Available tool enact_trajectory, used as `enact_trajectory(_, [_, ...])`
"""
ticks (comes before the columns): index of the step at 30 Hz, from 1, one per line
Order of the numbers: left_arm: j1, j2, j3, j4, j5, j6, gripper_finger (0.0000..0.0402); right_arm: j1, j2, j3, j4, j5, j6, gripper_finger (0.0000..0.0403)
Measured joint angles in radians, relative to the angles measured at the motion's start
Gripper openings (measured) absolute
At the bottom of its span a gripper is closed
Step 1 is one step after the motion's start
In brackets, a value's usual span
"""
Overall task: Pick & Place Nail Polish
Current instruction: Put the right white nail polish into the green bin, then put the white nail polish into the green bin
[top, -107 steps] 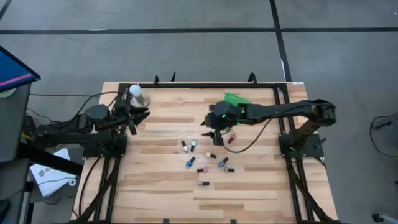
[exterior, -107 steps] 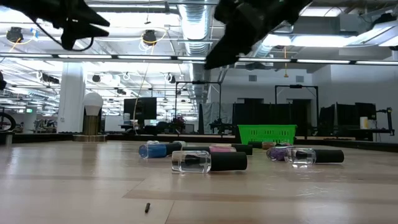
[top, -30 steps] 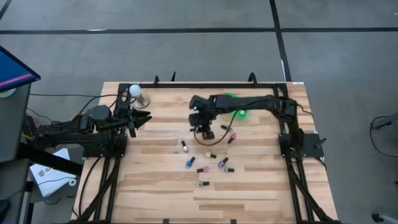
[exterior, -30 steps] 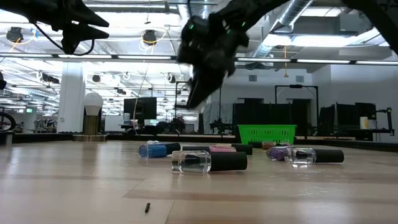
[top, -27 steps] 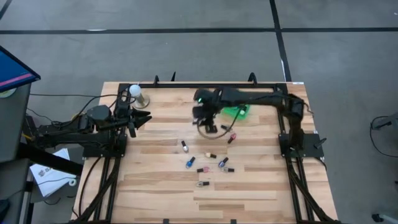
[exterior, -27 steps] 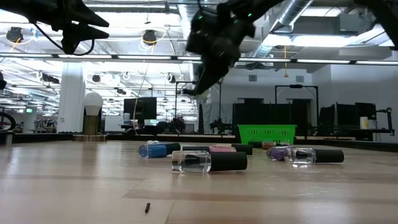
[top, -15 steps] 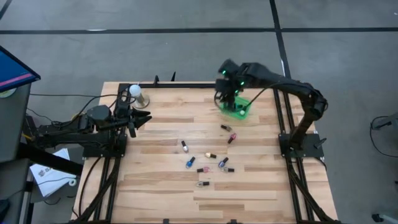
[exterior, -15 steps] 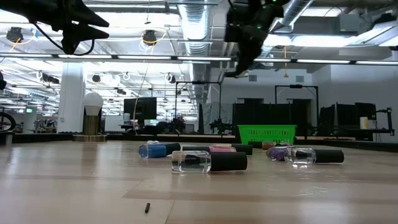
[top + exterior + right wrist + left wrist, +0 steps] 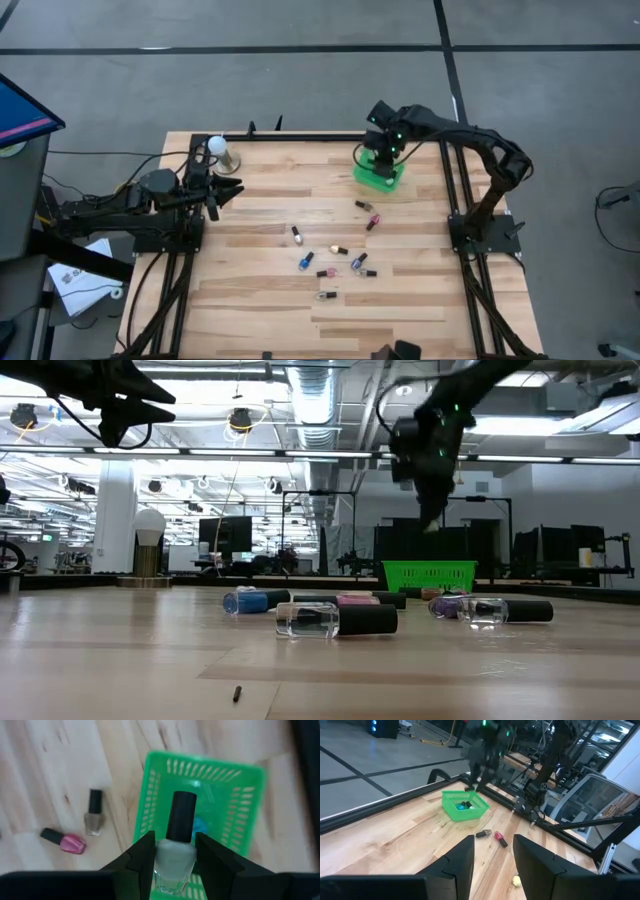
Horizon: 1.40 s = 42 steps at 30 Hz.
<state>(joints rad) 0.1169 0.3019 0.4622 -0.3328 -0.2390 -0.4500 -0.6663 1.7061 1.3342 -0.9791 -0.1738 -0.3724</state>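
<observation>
My right gripper [image 9: 380, 158] hangs over the green basket [image 9: 380, 173] at the table's far right, shut on a pale nail polish bottle [image 9: 174, 860] with a dark cap. A blue bottle [image 9: 200, 826] lies in the basket. Several more bottles [image 9: 333, 255] lie on their sides mid-table; the low view shows them too [image 9: 335, 619]. My left gripper [image 9: 228, 188] is open and empty at the far left, beside the white ball-topped stand [image 9: 218, 150]. My right gripper pinches the bottle's pale glass body [image 9: 173, 851] between its two fingers [image 9: 142, 857], one on each side. The dark cap [image 9: 181, 817] sticks out past the fingertips. The fingers point down from above the basket. The bottle is lifted clear, over the basket's inside.
A pink bottle [image 9: 67, 842] and a greyish one [image 9: 93, 816] lie on the wood just beside the basket, toward the table's middle. A black frame rail [image 9: 330, 135] runs along the far edge. A cable [image 9: 90, 152] trails off the left side.
My right gripper has carried the pale bottle from the table's middle up and toward the far right edge, and has stopped over the green basket, turned to point down. It has closed on the bottle. The other bottles lie unmoved.
</observation>
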Motion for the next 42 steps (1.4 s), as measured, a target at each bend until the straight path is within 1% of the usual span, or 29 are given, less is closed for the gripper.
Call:
enact_trajectory(5, [0.000, 0.000, 0.000, 0.000, -0.001, 0.000, 0.0131, -0.001, 0.000, -0.146, 0.179, 0.000, 0.054, 0.0123])
enact_trajectory(11, [0.000, 0.000, 0.000, 0.000, -0.005, 0.000, 0.0131, -0.003, 0.000, -0.257, 0.309, 0.000, 0.078, 0.0121])
enact_trajectory(25, [0.000, 0.000, 0.000, 0.000, -0.004, 0.000, 0.0131, 0.007, 0.000, -0.339, 0.366, 0.043, 0.091, 0.0132])
enact_trajectory(31, [0.000, 0.000, 0.000, 0.000, 0.000, 0.000, 0.0131, 0.011, 0.000, -0.341, 0.374, 0.048, 0.096, 0.0152])
enact_trajectory(35, [0.000, 0.000, 0.000, 0.000, 0.000, 0.000, 0.0131, 0.011, 0.000, -0.332, 0.365, 0.048, 0.104, 0.0176])
enact_trajectory(38, [0.000, 0.000, 0.000, 0.000, 0.000, 0.000, 0.0131, 0.009, 0.000, -0.267, 0.304, 0.049, 0.122, 0.0194])
enact_trajectory(42, [0.000, 0.000, 0.000, 0.000, 0.000, 0.004, 0.0131, 0.021, 0.000, -0.126, 0.208, 0.049, 0.169, 0.0203])
